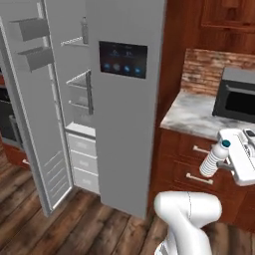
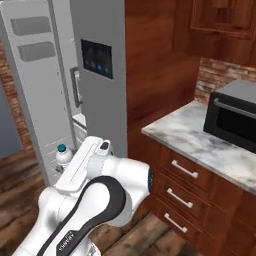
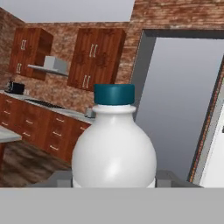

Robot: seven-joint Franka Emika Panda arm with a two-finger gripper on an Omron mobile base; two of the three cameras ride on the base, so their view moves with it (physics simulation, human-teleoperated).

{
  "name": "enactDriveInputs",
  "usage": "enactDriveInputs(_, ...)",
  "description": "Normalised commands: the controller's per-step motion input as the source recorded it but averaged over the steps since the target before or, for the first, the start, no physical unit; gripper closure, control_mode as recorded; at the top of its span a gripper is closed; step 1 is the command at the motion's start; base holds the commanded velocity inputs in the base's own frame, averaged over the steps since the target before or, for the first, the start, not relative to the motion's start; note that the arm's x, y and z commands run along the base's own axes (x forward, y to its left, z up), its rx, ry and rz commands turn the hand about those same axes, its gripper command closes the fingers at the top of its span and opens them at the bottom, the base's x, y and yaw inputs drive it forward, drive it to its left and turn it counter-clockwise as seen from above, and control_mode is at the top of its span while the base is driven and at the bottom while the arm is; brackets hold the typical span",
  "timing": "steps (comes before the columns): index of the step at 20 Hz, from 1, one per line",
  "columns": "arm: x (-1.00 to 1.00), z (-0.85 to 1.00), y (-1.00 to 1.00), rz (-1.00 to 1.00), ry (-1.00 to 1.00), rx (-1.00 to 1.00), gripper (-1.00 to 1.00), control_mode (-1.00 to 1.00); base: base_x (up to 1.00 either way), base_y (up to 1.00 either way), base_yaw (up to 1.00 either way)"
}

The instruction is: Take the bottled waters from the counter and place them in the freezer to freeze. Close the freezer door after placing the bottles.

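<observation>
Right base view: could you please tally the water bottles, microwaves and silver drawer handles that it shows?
Water bottles: 1
Microwaves: 1
Silver drawer handles: 3
Total: 5

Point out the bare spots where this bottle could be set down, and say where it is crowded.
The bottle sits in the gripper. Bare spots: the white ledge in the open freezer, above the grey drawers, and the marble counter left of the microwave. Crowded: the upper freezer, where wire shelves stack closely.
</observation>
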Motion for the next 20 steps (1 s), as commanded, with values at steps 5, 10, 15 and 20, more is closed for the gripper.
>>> enactDriveInputs(5, 0.0, 0.0, 0.0, 0.0, 0.0, 0.0, 1.0, 1.0, 0.59, 1.0, -0.12)
enactDriveInputs(10, 0.0, 0.0, 0.0, 0.0, 0.0, 0.0, 1.0, 1.0, 0.82, 1.0, -0.21)
enactDriveInputs(15, 0.0, 0.0, 0.0, 0.0, 0.0, 0.0, 1.0, 1.0, 0.77, 0.79, -0.37)
enactDriveInputs(20, 0.0, 0.0, 0.0, 0.0, 0.0, 0.0, 1.0, 1.0, 0.58, 0.14, -0.44)
